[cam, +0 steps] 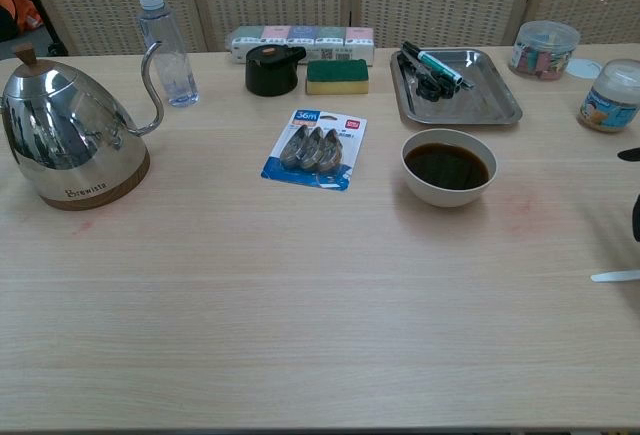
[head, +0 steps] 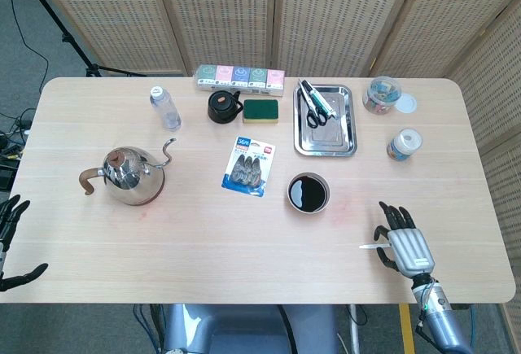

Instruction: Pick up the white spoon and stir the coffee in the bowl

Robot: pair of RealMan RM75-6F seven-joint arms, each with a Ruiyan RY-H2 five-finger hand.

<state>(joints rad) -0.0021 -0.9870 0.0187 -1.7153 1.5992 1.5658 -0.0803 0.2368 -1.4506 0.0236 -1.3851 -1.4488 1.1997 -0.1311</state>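
Observation:
The white spoon (head: pixel 369 247) lies on the table right of and nearer than the bowl. Only its handle shows in the head view, and its handle tip (cam: pixel 614 276) shows at the right edge of the chest view. My right hand (head: pixel 403 243) hovers over the spoon's bowl end with fingers spread, hiding that end; dark fingertips (cam: pixel 636 217) show at the chest view's right edge. The white bowl (head: pixel 308 194) (cam: pixel 448 168) of dark coffee stands mid-table. My left hand (head: pixel 10 217) is open at the table's left edge, holding nothing.
A steel kettle (head: pixel 129 173) stands at the left and a water bottle (head: pixel 164 107) behind it. A blue clip pack (head: pixel 248 167) lies left of the bowl. A metal tray (head: pixel 325 120) with pens, a sponge (head: pixel 260 111), a black pot (head: pixel 224 107) and two jars (head: pixel 404 144) sit at the back.

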